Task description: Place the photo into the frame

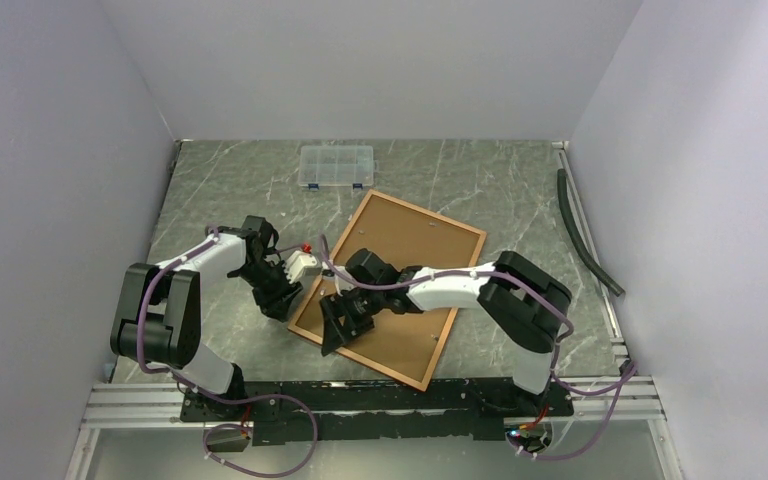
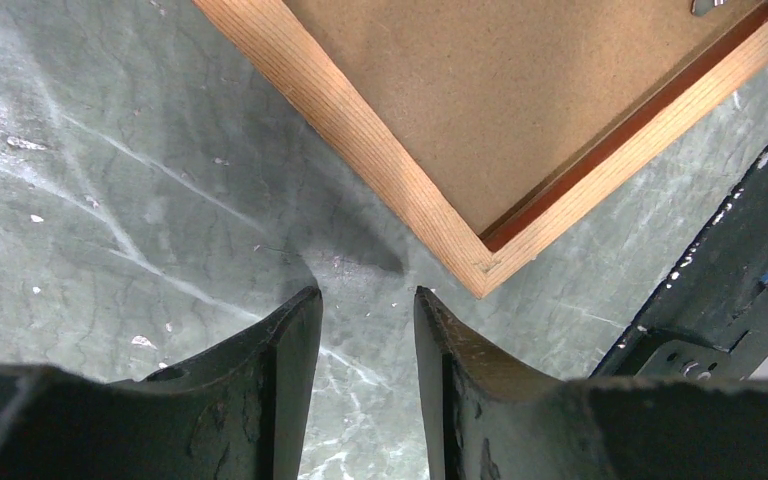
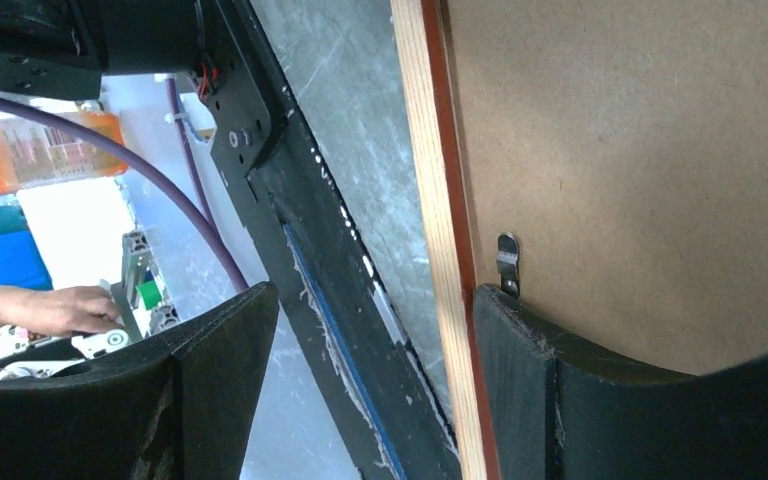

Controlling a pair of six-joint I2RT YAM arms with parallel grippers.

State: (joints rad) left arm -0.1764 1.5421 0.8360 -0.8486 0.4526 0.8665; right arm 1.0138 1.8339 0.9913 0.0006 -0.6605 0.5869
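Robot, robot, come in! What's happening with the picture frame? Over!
Both open, empty: left gripper by a corner of the frame, right gripper straddling its edge. Frame back up, backing board in it. No photo in sight.

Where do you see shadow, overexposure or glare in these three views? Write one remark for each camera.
Top external: even, diffuse light, with only soft shadows under the arms on the table. Left wrist: a dark shadow lies on the table beside a corner of the frame. Right wrist: the background beyond the table's edge, at left, is washed out to white.
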